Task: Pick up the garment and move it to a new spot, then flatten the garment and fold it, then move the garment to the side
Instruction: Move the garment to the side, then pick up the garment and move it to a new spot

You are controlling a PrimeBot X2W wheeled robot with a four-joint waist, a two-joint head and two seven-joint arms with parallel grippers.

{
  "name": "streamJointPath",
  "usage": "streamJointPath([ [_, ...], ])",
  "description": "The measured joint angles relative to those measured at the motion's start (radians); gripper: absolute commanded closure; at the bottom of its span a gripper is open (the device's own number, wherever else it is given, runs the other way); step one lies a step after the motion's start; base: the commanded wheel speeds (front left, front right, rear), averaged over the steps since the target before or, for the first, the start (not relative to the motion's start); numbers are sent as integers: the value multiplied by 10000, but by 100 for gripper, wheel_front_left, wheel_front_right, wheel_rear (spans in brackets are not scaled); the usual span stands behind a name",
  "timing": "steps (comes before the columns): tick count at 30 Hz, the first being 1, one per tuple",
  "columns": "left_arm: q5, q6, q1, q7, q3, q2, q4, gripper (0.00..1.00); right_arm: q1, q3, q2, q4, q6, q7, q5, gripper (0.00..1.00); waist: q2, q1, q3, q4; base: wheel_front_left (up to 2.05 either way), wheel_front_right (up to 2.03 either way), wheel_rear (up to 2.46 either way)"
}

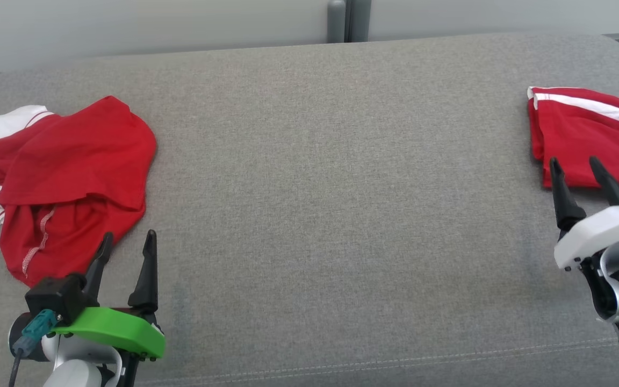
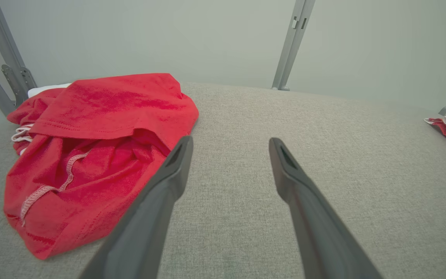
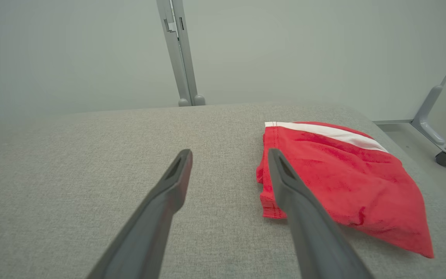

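Dark fingers of the left gripper [image 1: 129, 236] and right gripper [image 1: 574, 161] stand spread wide, empty. The crumpled red garment [image 1: 73, 161] lies just beside the left one, likely the pickup target. A folded red garment [image 1: 583, 134] sits aside at the right edge of the grey upholstered surface [image 1: 315, 188].

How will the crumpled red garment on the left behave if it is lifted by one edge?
The crumpled garment looks floppy: it lies in soft folds, so it would probably hang and unfold. It seems thin and light, likely easy to lift. Pushed over the rough-looking cushion, it may bunch up rather than slide.
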Motion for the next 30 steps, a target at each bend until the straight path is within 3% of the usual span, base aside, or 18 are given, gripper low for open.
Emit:
streamJointPath([
  [5, 142, 0, -4, 0, -102, -234, 25, 0, 799, -656, 88, -136, -2, 2, -650, 0, 0, 0, -266, -130, 0, 0, 0],
  [12, 349, 0, -12, 0, 33, -487, -10, 0, 1092, -1216, 104, -744, -2, 27, -1638, 0, 0, 0, -358, 332, 0, 0, 0],
  [23, 502, 15, 480, -4, 1101, -788, -150, 0, 1104, 307, 706, -1540, 54, 27, -2773, 0, 0, 0, -426, 1675, 0, 0, 0],
  [30, 577, 15, 664, -4, 1294, -941, -157, 0, 1094, 224, 717, -1542, 90, 27, -2805, 0, 0, 0, -452, 2637, 0, 0, 0],
])
